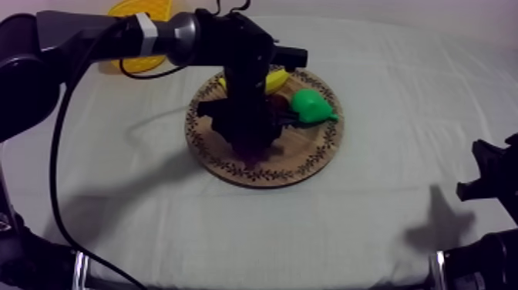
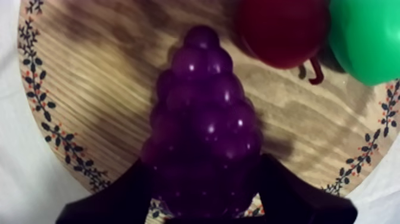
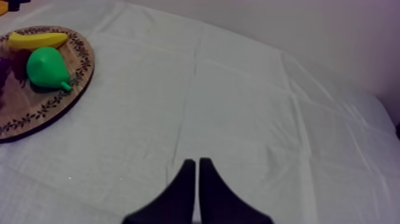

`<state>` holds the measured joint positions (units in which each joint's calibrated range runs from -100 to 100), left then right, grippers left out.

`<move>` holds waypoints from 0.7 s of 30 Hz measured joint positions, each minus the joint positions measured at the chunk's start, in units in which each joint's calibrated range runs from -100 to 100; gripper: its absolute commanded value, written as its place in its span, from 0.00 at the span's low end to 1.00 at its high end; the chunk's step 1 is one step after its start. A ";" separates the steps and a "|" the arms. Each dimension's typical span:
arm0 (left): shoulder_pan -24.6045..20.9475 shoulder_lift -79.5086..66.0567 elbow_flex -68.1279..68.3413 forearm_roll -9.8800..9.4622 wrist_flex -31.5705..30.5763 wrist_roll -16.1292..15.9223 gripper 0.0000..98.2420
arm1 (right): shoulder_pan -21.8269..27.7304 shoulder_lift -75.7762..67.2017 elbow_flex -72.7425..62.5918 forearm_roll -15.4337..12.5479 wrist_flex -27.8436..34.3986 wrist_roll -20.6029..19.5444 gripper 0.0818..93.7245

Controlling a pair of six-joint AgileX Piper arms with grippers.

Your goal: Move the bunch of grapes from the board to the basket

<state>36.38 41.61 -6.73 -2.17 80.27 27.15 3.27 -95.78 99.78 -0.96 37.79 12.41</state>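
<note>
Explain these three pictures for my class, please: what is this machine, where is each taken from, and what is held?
This is a two-armed robot at a cloth-covered table. One picture looks down from above; the other two come from cameras on each arm's wrist. On the round wooden board lie a banana, a pear, a small red fruit and a bunch of grapes; a yellow basket stands beyond. The left hand is closed round the grapes at the board. The right hand is shut on nothing, over the bare table.

grapes (image 2: pixel 205 119) on board (image 2: pixel 89 89), small red fruit (image 2: pixel 280 30) and pear (image 2: pixel 363 36) beside, banana (image 3: pixel 37 40) behind, basket (image 1: pixel 154 9) seemingly far left
</note>
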 measured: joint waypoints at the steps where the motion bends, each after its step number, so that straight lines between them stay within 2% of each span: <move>1: 0.03 -0.25 0.37 0.00 -0.30 0.13 0.45 | 0.00 0.00 0.00 0.00 0.00 -0.03 0.00; 8: 0.20 -4.56 4.81 0.27 -2.56 0.65 0.44 | 0.00 0.00 0.00 0.00 0.00 -0.17 0.00; 21: 0.72 -22.49 15.72 -0.75 -1.10 2.00 0.44 | 0.00 0.00 0.00 0.00 0.00 0.08 0.00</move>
<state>37.10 19.12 8.99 -2.92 79.17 29.15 3.27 -95.78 99.78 -0.96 37.79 12.50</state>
